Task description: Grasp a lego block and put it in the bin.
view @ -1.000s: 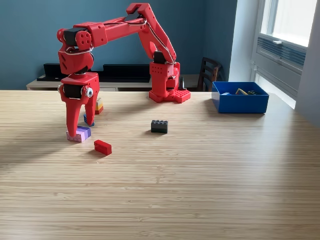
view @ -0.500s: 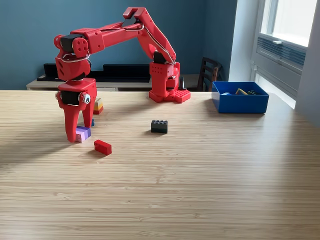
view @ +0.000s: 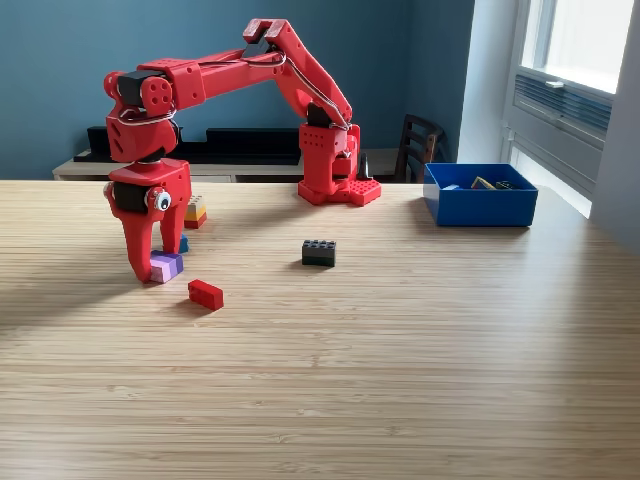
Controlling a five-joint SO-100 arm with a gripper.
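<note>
My red gripper (view: 153, 262) points straight down at the exterior view's left, its jaws apart. A purple lego block (view: 166, 266) sits on the table right by the near finger's tip, partly between the fingers (view: 137, 255). A red lego block (view: 205, 294) lies just in front and to the right of it. A black lego block (view: 319, 253) rests mid-table. The blue bin (view: 480, 205) stands at the far right with a few small pieces inside.
A yellow and orange block stack (view: 197, 210) and a small blue block (view: 182, 244) sit behind the gripper. The arm's red base (view: 335, 180) stands at the table's back. The wooden table (view: 400, 360) ends near a window wall on the right.
The arm has swung a little to the left and the gripper has turned slightly. The purple block now sits more to the right of the near finger.
</note>
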